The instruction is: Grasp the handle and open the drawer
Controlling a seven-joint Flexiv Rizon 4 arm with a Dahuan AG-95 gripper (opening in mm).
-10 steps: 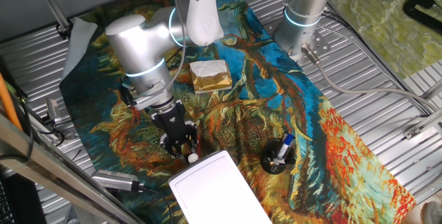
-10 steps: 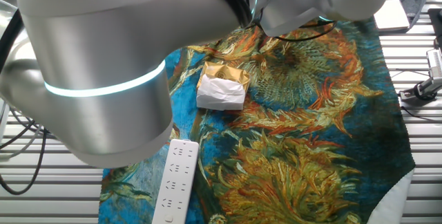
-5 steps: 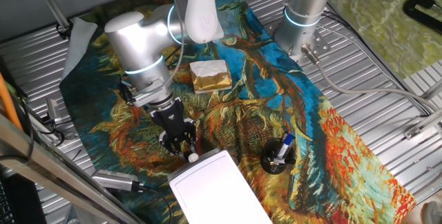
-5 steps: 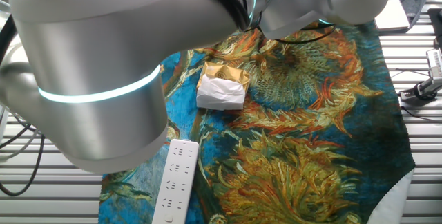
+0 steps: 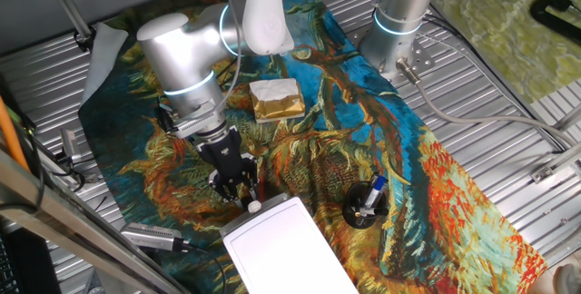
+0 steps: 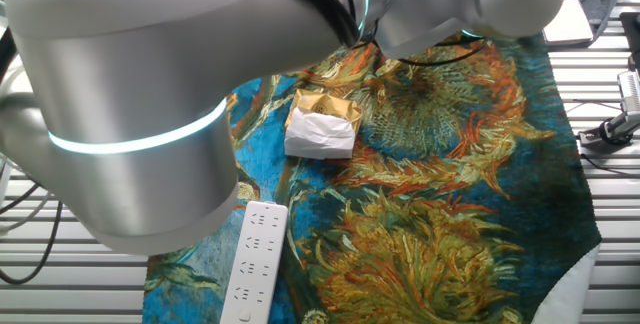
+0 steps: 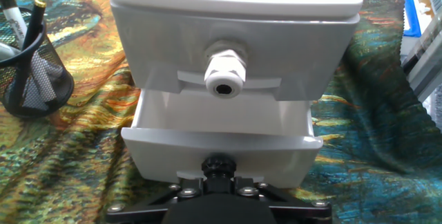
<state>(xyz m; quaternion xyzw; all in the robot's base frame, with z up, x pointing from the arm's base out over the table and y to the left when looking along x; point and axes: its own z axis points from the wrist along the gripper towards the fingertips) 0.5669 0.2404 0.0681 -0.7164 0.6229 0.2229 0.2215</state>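
A black pen holder (image 7: 31,72) stands left of the white box (image 7: 235,3). The claw (image 5: 238,191) sits low against the box's lower drawer (image 7: 221,148), which juts partly out. Whether the claw is closed on that drawer's handle I cannot tell. A white knob (image 7: 224,76) shows on the front above. The plastic looks light, stiff and slick, so a firm pinch around the small handle seems best.

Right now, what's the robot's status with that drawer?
Gripper pressed against lower drawer front, grip hidden. Lower drawer slid partly out; upper drawer shut, its white knob free. Pen holder off to the side, nothing blocking.
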